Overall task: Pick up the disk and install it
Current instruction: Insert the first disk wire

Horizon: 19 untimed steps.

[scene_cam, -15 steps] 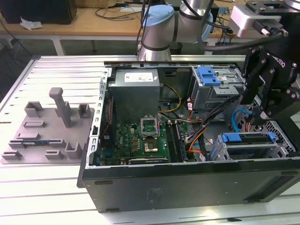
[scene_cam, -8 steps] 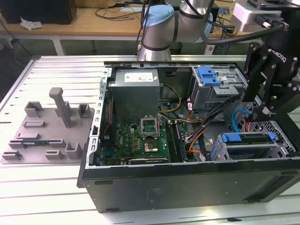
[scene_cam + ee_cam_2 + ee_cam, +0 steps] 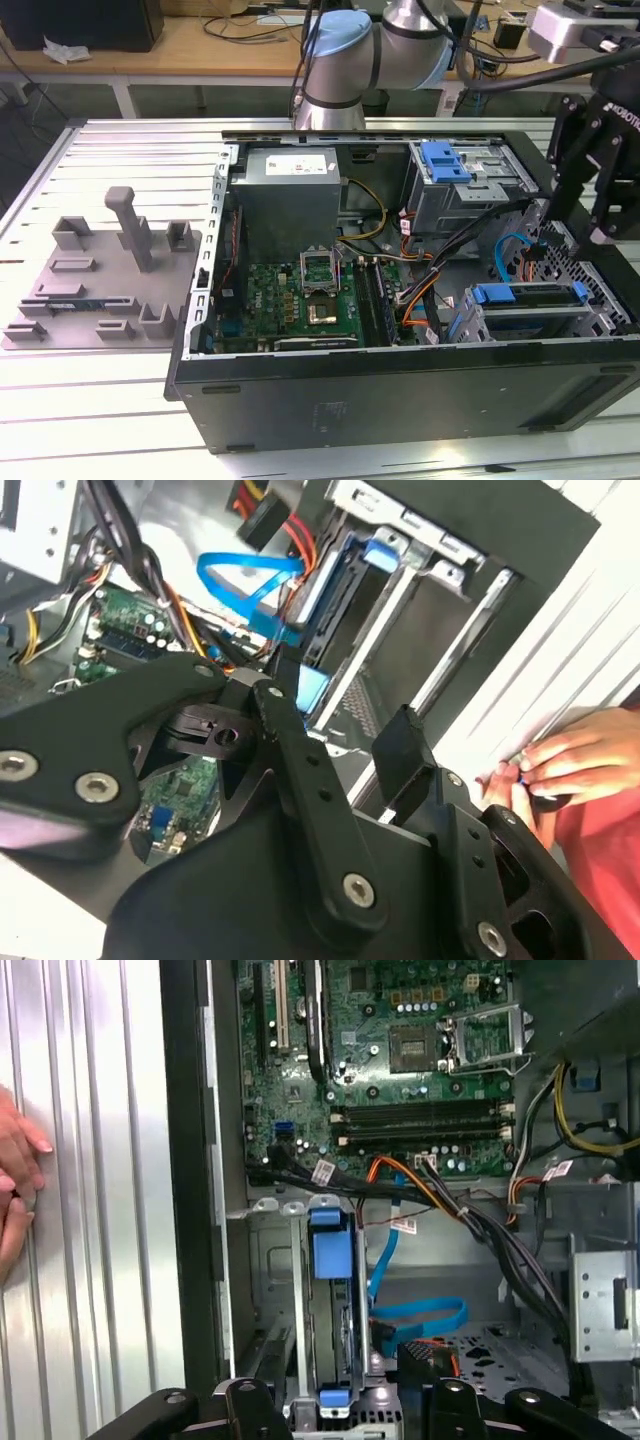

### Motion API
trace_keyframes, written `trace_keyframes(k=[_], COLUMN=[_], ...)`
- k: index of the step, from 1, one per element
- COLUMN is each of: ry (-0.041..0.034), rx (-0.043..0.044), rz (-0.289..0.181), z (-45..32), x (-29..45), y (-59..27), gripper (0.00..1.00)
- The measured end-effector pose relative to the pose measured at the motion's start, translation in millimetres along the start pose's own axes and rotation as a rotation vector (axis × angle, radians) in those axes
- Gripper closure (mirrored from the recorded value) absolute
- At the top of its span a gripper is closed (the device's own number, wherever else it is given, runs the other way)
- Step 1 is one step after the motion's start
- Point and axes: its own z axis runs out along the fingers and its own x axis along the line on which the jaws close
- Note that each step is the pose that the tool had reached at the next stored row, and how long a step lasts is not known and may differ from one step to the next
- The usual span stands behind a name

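Disk (image 3: 331,1252): on edge in its blue carrier, slotted in the lower bay of the open PC case (image 3: 400,400), at the case end toward the exterior view's right.
Claw (image 3: 345,730): fingers apart, nothing held, hovering just above that bay.
Risk: blue data cable (image 3: 420,1312) beside the bay could snag a finger. A person's hand (image 3: 560,765) on the table (image 3: 100,420) sits close to the arm.

Robotics lab or workshop, slotted aluminium bench (image 3: 100,150), opened computer case (image 3: 400,400), cable-strewn wooden desk (image 3: 190,50) behind
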Motion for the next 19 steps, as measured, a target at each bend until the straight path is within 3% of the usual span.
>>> trace_keyframes(k=[3, 5, 10, 13, 15, 17, 19], ry=[0.0186, 0.0409, 0.0454, 0.0483, 0.052, 0.058, 0.0775], rx=[0.0004, 0.0003, -0.0131, -0.0129, -0.0126, -0.0122, -0.0134], rz=[0.005, 0.014, 0.134, 0.137, 0.137, 0.137, 0.137], z=[-0.1, 0.1, 3.3, 4.5, 5.8, 6.8, 8.2], x=[-2.0, -3.2, -5.7, -12.9, -21.5, -28.3, -34.6], y=[-9.1, -16.1, -19.0, -20.0, -20.6, -21.5, -23.2], gripper=[0.44, 0.44, 0.44, 0.44, 0.44, 0.44, 0.44])
